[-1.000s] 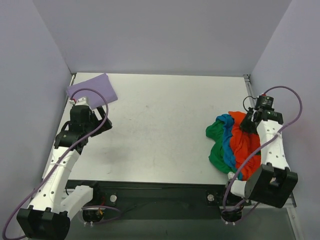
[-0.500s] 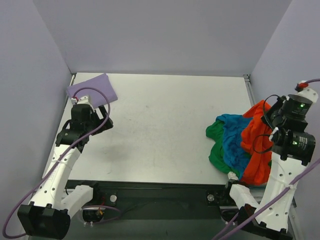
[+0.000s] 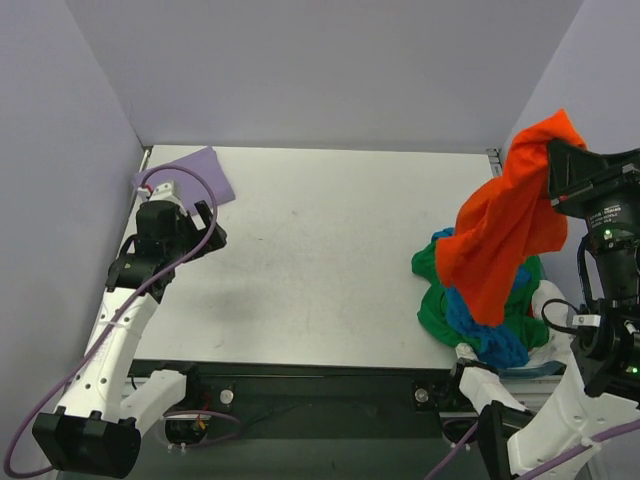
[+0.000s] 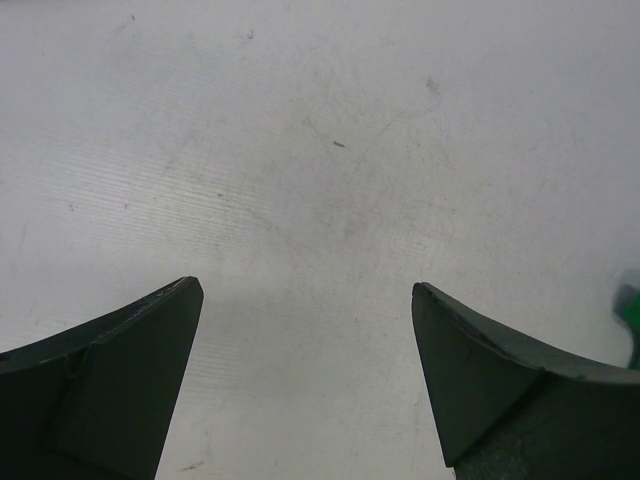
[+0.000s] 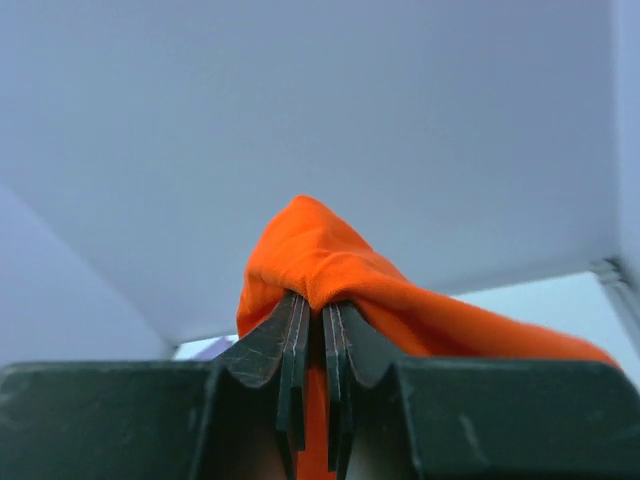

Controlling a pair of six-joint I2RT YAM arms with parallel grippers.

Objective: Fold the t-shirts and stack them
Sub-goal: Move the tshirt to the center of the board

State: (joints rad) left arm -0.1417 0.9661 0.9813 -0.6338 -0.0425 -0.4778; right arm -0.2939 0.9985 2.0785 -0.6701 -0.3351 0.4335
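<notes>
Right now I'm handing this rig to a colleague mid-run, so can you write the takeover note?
Left gripper: open, empty, over bare table.
Right gripper: fingers shut on the orange-red t-shirt, held high above the heap.
Lavender t-shirt: folded, at the table's far left corner.
Green t-shirt, blue t-shirt and what looks like a white t-shirt: crumpled heap at the right near edge.
Done: one shirt folded.
Left: fold the orange-red one and the heap, then stack all.

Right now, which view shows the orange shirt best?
Top external: the whole orange shirt hangs above the pile. Right wrist shows only a fold pinched in the right tool. Left wrist shows none of it.
</notes>
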